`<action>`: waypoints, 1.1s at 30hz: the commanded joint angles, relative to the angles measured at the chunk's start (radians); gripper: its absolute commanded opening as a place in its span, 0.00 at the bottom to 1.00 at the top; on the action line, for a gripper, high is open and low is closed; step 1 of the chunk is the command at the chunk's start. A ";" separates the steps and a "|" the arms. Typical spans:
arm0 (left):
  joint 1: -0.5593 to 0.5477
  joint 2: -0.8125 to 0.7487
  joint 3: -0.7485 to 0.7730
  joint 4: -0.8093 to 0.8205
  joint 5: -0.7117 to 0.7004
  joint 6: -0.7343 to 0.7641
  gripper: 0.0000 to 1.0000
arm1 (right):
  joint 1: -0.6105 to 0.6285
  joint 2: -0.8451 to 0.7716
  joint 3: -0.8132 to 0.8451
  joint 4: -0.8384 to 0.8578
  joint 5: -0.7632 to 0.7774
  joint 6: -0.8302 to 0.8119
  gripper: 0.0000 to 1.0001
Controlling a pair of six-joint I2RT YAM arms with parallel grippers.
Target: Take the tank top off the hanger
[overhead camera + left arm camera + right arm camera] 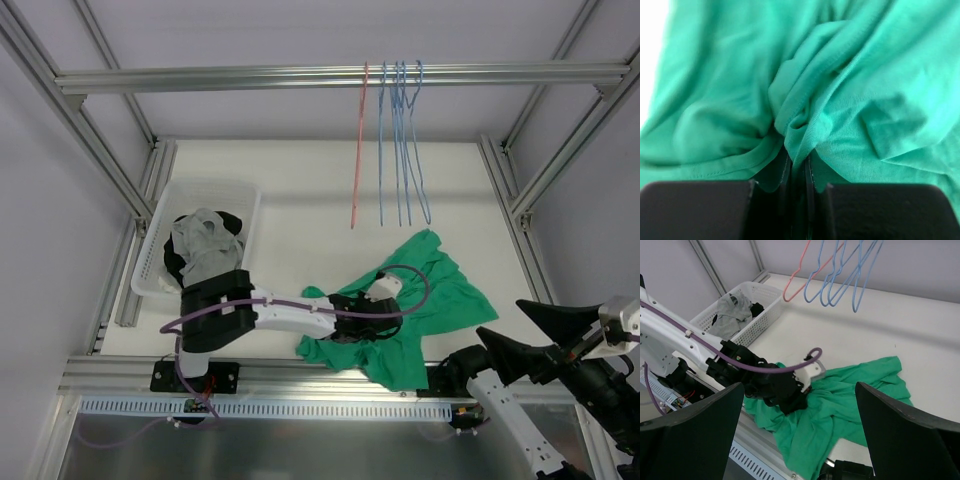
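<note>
Reaches with left arm rightward along the near edge, left gripper pinched tight on a fold of top. Holds right arm raised by near right corner, right gripper spread wide, pointing left.

The tank top is green knit fabric. It lies crumpled on the desk near the front edge. My left claw pinches one fold. The pink hanger and several blue hangers hang from the overhead rail, apart from it.
</note>
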 commanded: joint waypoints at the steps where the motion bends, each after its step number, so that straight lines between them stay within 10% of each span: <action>1: 0.032 -0.147 -0.174 -0.257 -0.206 -0.201 0.00 | -0.003 -0.017 0.010 0.021 -0.039 0.001 1.00; 15: 0.058 -0.937 -0.066 -0.361 -0.662 0.006 0.00 | -0.003 -0.045 -0.078 0.078 -0.017 0.001 0.99; 33: 0.530 -0.893 0.457 -0.447 -0.591 0.439 0.00 | -0.002 -0.030 -0.085 0.119 -0.036 0.015 0.99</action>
